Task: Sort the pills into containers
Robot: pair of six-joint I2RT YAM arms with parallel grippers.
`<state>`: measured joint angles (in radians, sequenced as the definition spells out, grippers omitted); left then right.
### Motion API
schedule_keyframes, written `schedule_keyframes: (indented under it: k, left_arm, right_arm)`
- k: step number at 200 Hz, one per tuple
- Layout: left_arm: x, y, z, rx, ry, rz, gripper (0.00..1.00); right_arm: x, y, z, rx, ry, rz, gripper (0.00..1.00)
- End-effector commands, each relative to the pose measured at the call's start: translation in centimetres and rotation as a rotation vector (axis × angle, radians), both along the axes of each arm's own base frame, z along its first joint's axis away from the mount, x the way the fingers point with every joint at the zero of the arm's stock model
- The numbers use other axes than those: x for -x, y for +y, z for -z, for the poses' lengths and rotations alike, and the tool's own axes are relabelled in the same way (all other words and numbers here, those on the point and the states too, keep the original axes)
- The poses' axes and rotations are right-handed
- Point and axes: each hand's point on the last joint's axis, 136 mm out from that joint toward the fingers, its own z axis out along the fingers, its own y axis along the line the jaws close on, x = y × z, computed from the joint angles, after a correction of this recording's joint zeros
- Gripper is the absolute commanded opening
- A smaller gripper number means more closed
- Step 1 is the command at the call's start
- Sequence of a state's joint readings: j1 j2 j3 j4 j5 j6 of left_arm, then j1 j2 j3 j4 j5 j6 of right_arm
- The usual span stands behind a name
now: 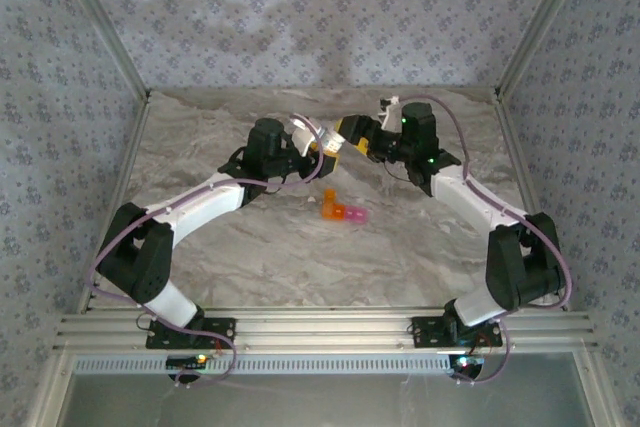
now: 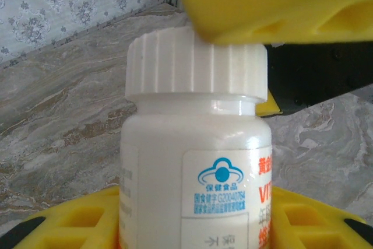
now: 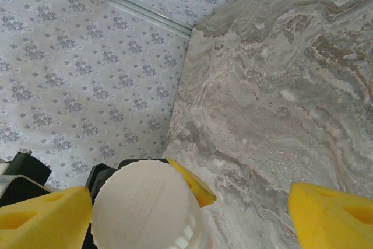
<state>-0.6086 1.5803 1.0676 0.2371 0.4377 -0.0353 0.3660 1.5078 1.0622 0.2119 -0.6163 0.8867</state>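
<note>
left gripper (image 1: 322, 140) clamps the smooth, light white bottle (image 2: 192, 144); right gripper (image 1: 350, 133) stands wide open at the ribbed cap (image 3: 143, 202), probably the surest hold. the tiny containers (image 1: 342, 211) sit on the table (image 1: 250, 247) below, easily nudged.

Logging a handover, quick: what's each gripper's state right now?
Left gripper: closed on the small white plastic bottle.
Right gripper: open, yellow fingers spread either side of the bottle's ribbed white cap, gripping nothing.
</note>
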Motion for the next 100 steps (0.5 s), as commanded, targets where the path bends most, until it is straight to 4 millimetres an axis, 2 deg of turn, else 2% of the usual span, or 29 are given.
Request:
schedule_keyframes:
  k: [1, 55, 100]
  left_arm:
    - [-0.2, -0.6, -2.0, 0.034, -0.057, 0.023, 0.00]
    - [-0.2, -0.7, -1.9, 0.033, -0.053, 0.025, 0.00]
    - [-0.2, -0.9, -1.9, 0.036, -0.052, 0.027, 0.00]
  right_arm:
    - [-0.6, 0.8, -1.8, -0.018, -0.032, -0.001, 0.88]
    - [-1.0, 1.4, -1.8, -0.020, -0.034, -0.010, 0.82]
    - [-1.0, 1.8, -1.8, -0.027, -0.041, -0.025, 0.62]
